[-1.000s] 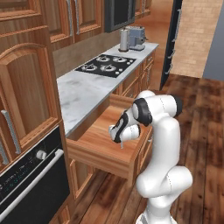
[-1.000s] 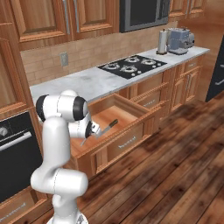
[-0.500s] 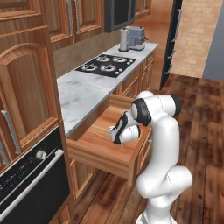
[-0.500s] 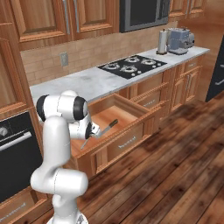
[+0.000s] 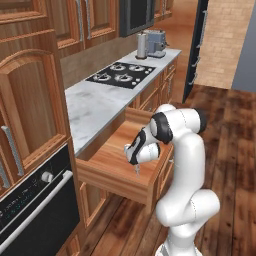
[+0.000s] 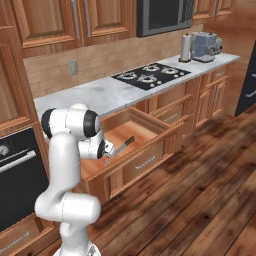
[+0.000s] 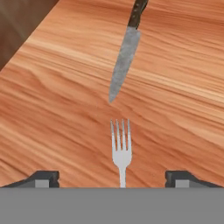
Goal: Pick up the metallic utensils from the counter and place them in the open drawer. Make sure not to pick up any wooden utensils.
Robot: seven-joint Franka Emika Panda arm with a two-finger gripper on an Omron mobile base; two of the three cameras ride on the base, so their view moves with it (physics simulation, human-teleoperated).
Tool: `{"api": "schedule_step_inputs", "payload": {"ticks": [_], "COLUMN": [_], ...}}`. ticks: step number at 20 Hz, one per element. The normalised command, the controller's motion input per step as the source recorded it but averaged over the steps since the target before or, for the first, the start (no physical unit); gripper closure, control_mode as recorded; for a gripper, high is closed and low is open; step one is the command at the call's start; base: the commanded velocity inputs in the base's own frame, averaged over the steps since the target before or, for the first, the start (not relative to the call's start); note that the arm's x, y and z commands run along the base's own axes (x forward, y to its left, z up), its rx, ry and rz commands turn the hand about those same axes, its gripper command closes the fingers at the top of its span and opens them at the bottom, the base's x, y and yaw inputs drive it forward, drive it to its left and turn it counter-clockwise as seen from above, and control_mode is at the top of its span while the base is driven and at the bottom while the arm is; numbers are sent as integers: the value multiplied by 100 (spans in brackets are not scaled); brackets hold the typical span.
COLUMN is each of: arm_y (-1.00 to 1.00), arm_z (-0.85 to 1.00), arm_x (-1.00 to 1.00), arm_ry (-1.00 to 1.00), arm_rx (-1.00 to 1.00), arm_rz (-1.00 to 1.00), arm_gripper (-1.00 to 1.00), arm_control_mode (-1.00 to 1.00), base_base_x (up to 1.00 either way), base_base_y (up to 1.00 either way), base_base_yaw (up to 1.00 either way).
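The open drawer (image 5: 107, 172) (image 6: 150, 131) is pulled out under the stove-side marble top, its light-brown floor (image 7: 175, 87) bare wood. The knife (image 7: 124, 54) (image 6: 123, 145), silver blade and dark handle, lies flat inside it. My gripper (image 5: 136, 162) (image 6: 107, 153) (image 7: 113, 177) hovers low over the drawer floor, open, with the fingertips (image 7: 43, 178) far apart. The silver fork (image 7: 121, 151) sits between them, tines pointing toward the knife's tip, touching neither finger. The sink counter and the wooden spoons are out of view.
A marble top (image 5: 95, 107) (image 6: 95, 95) with a black stove (image 5: 120, 74) (image 6: 150, 75) runs behind the drawer. A coffee machine and a paper roll (image 6: 200, 46) stand at its far end. An oven (image 5: 30, 210) is to the left, with wood flooring (image 6: 200, 190) in front.
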Motion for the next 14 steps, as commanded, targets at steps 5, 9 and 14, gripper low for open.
{"api": "schedule_step_inputs", "payload": {"ticks": [5, 9, 14], "arm_y": [0, -2, -30], "arm_z": [80, 100, 100], "arm_x": [0, 0, -30], "arm_ry": [7, 10, 10], "arm_rx": [0, 1, 1], "arm_rz": [0, 0, 0], "arm_gripper": [-100, -100, -100], "arm_control_mode": [-100, -100, -100], "base_base_x": [0, 0, 0], "base_base_y": [0, 0, 0], "base_base_yaw": [0, 0, 0]}}
